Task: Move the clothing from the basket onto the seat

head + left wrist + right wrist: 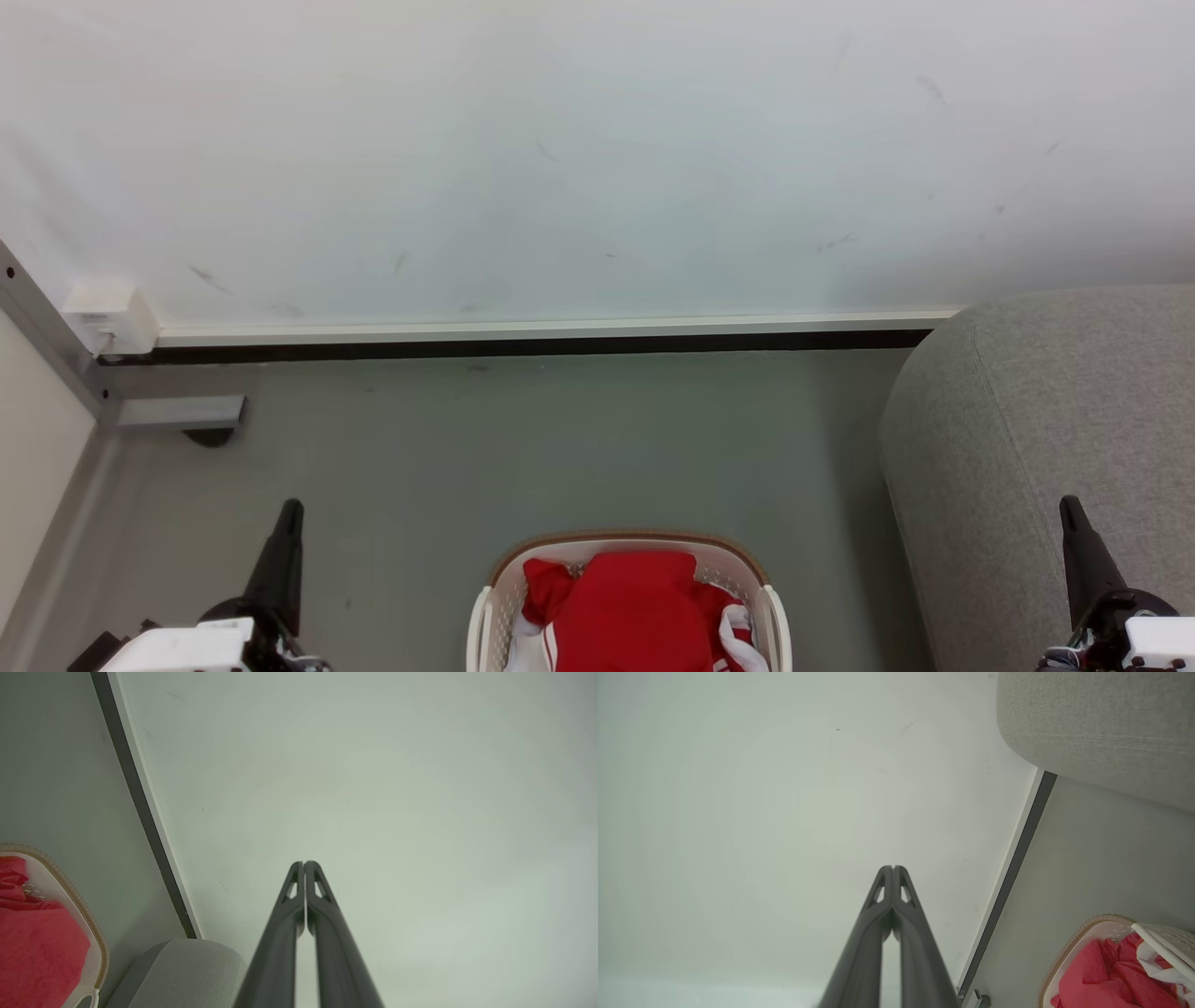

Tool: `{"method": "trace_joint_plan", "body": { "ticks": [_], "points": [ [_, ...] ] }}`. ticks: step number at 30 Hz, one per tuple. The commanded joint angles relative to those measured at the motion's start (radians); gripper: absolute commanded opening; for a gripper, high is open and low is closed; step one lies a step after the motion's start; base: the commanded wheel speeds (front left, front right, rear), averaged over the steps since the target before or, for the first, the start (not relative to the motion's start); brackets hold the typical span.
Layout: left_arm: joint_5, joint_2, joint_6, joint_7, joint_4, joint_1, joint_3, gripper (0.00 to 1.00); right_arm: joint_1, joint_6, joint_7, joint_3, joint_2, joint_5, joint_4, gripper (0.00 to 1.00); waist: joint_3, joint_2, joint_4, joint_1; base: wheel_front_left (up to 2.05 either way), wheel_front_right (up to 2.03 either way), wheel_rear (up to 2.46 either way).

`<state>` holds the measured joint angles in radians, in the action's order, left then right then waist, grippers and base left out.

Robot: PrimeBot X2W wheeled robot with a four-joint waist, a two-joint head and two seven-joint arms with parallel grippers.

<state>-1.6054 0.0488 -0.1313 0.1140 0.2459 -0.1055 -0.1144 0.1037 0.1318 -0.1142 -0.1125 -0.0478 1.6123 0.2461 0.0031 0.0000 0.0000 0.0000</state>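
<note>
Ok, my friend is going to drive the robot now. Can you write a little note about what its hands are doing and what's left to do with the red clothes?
Left gripper: shut, holding nothing, up in the air to the left of the basket.
Right gripper: shut, holding nothing, in front of the seat.
Things: the clothing is piled in the basket, which stands on the floor between the two grippers. The seat is on the robot's right.
Done: nothing has been moved yet.
Left: open a gripper, reach into the basket, lift the clothing and lay it on the seat.
</note>
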Motion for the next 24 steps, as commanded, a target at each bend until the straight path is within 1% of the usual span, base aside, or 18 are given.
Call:
{"method": "trace_joint_plan", "body": {
  "ticks": [1, 20, 21, 24],
  "points": [
    [-0.015, 0.002, -0.001, 0.002, -0.004, -0.009, -0.001, 0.00, 0.014, -0.003, -0.002, -0.004, -0.007, 0.000, -0.005, 0.00, 0.000, 0.0000, 0.000, 0.0000, 0.00, 0.00, 0.00],
    [-0.015, 0.002, -0.001, 0.002, -0.004, -0.009, -0.001, 0.00, 0.014, -0.003, -0.002, -0.004, -0.007, 0.000, -0.005, 0.00, 0.000, 0.0000, 0.000, 0.0000, 0.00, 0.00, 0.00],
    [0.000, 0.000, 0.000, 0.000, 0.000, 0.000, 0.000, 1.00, 0.000, 0.000, 0.000, 0.000, 0.000, 0.000, 0.000, 1.00, 0.000, 0.0000, 0.000, 0.0001, 0.00, 0.00, 0.00],
    [0.004, -0.003, 0.000, -0.006, 0.014, 0.013, 0.004, 1.00, -0.012, 0.000, 0.006, 0.006, 0.005, -0.002, 0.015, 1.00, 0.000, 0.0000, 0.000, 0.0000, 0.00, 0.00, 0.00]
  ]
}}
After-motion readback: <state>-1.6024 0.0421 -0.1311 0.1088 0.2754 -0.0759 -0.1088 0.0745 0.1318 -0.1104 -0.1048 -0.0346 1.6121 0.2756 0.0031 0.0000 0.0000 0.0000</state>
